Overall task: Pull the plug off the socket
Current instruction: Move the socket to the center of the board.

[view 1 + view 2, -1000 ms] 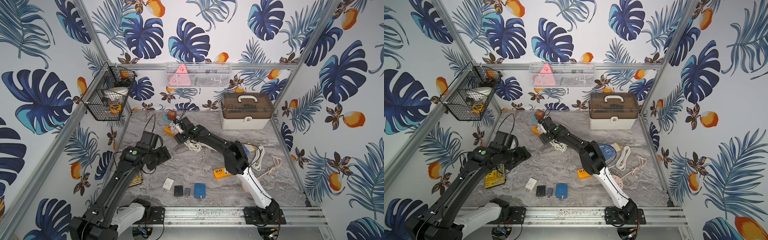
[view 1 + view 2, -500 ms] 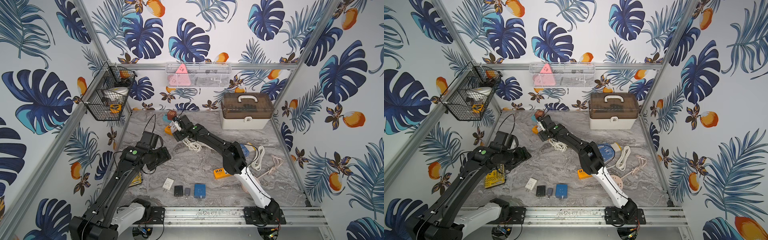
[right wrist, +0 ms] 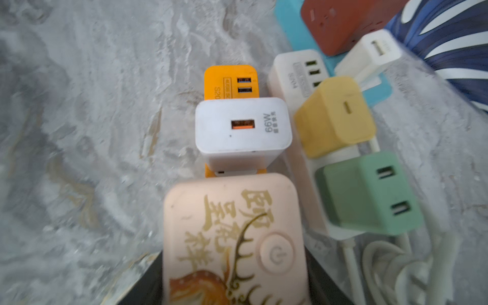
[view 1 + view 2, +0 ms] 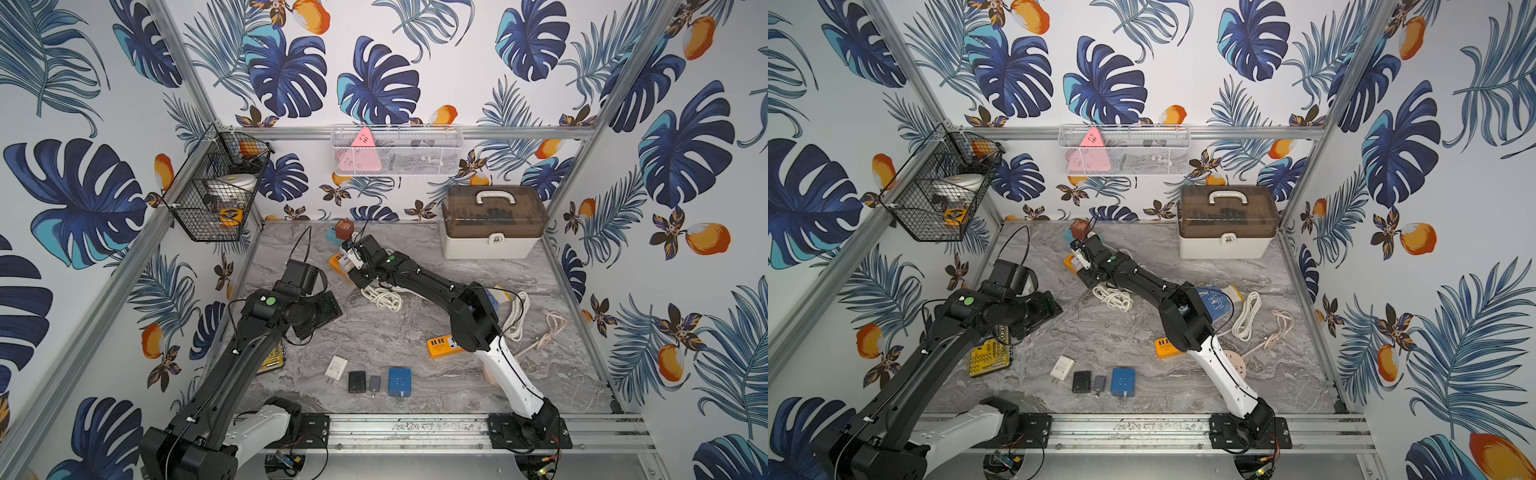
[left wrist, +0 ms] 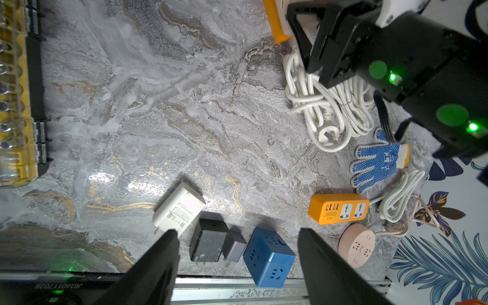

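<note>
Counter point(image 4: 415, 328): orange power strip point(image 3: 227, 79) lies flat at the far left, so its plugs stand upward for a straight pull. Left hand point(image 5: 236, 232) hovers over the left side, jaws apart, empty. It is not bracing the strip, which may lift. Right hand point(image 3: 233, 264) straddles the pink adapter point(image 3: 232, 219), jaws pressed on both flanks, apparently clamped. Adapter looks seated in the strip, just beside the white 66W charger point(image 3: 243, 126).

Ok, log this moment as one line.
left gripper: open, empty | right gripper: shut on pink plug | plug: in orange power strip
</note>
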{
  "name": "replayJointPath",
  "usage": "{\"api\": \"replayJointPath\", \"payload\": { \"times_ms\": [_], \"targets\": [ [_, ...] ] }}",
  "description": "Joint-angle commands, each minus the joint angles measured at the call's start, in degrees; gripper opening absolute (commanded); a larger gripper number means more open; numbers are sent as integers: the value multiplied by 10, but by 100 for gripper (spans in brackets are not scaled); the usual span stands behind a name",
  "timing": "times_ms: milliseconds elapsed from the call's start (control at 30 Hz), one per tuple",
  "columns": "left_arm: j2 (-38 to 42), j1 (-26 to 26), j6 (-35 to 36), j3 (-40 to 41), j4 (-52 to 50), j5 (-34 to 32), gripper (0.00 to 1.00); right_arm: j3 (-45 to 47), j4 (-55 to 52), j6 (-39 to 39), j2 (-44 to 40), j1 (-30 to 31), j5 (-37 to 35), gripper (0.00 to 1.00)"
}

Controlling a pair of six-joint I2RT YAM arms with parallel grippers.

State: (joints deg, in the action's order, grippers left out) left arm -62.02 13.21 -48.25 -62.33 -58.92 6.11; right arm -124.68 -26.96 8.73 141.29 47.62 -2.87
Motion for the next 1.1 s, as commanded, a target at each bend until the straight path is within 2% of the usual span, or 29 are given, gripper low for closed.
{"api": "replayJointPath", "payload": {
  "times_ms": [0,267,467,667,767,900,1067],
  "targets": [
    [-9,1,-33,-10,-22,-34,78,48,44,24,-41,10,44,32],
    [-35,1,-137,-25,-62,-82,80,231,97,53,-158,37,97,31],
    [-60,-1,-224,-35,-71,-119,84,355,121,88,-240,68,109,33],
    [-127,-17,-287,-51,-67,-112,88,428,140,111,-281,96,117,33],
    [-152,-42,-317,-41,-45,-96,90,450,149,110,-291,109,118,34],
    [-197,-81,-348,-19,-21,-53,92,475,158,123,-301,132,109,35],
    [-253,-100,-377,4,5,-5,92,499,171,125,-307,150,104,35]
  ]
}}
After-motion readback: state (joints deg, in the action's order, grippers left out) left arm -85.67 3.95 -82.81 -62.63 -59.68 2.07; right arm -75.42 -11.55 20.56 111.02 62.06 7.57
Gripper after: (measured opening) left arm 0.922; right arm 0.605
